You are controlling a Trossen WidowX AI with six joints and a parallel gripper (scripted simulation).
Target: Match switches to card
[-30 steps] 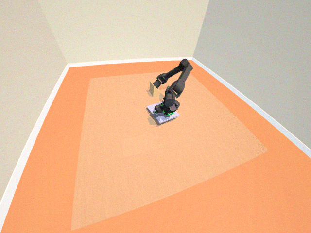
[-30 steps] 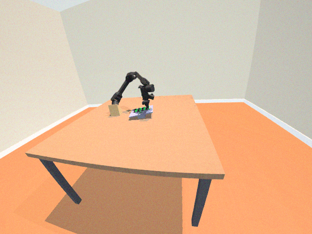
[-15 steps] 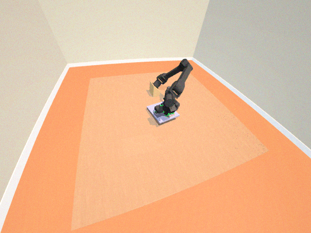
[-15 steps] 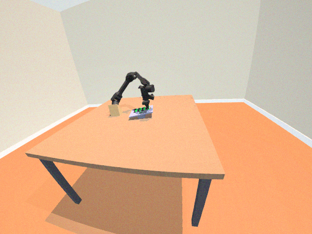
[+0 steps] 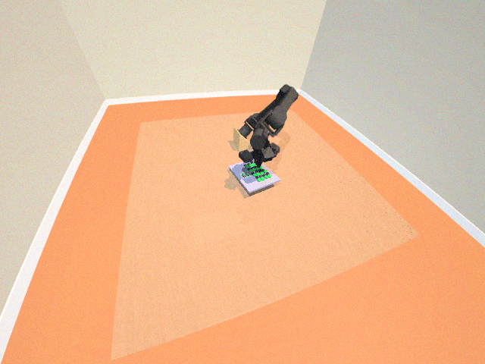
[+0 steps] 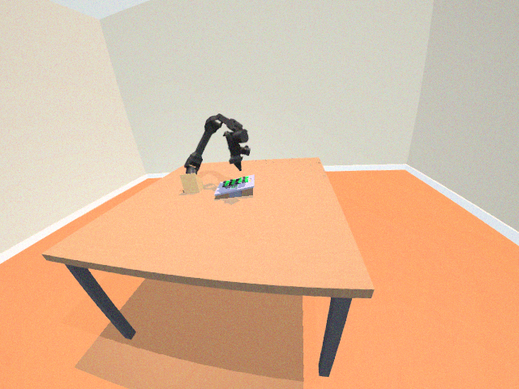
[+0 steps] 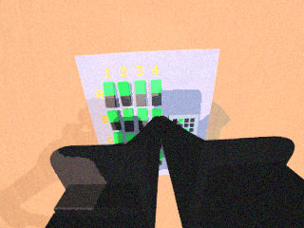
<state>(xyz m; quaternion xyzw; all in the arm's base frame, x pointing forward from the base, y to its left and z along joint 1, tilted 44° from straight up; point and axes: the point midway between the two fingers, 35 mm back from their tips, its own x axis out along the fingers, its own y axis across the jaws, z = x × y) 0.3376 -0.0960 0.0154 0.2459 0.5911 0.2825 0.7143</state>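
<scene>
Top view from high above, angled down across the table (image 5: 203, 250) (image 6: 217, 234), arm (image 5: 286, 101) (image 6: 205, 140) distant, exterior view facing the table's short edge from farther back, wrist view close over the panel (image 5: 250, 188) (image 6: 234, 189) (image 7: 185, 64), panel common to all three.

Open air between closed end effector (image 6: 240, 168) (image 7: 159, 121) and panel (image 6: 234, 190) (image 5: 250, 189) (image 7: 190, 64); upright tan board (image 6: 190, 184) (image 5: 240, 141) near panel's side, perhaps blocking low passage there.

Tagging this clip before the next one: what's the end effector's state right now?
End effector: closed, holding nothing, its tips above the switch panel.
</scene>
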